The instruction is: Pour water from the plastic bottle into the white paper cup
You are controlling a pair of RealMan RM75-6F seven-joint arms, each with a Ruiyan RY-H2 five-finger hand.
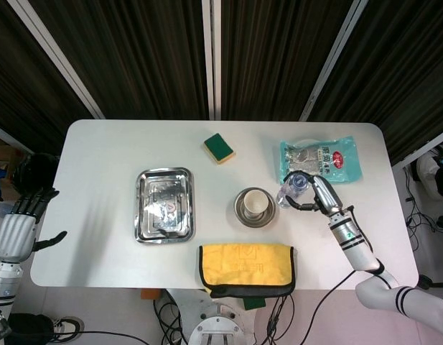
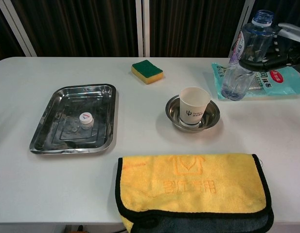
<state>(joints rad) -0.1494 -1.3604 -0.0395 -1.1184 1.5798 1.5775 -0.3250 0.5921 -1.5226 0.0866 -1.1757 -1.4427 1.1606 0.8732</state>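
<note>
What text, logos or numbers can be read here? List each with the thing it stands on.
"3": green packet; its other print is too small to read.
Dark logo mark on white paper cup: a symbol, small print unreadable.
Embossed emblem and characters on yellow cloth: not legible.
Bottle cap in tray: red mark, unreadable.

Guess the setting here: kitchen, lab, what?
Likely a robot test lab, not a kitchen: a bare white table against dark pleated curtains, with staged props such as a steel tray and green-yellow sponge, and cables on the floor.
</note>
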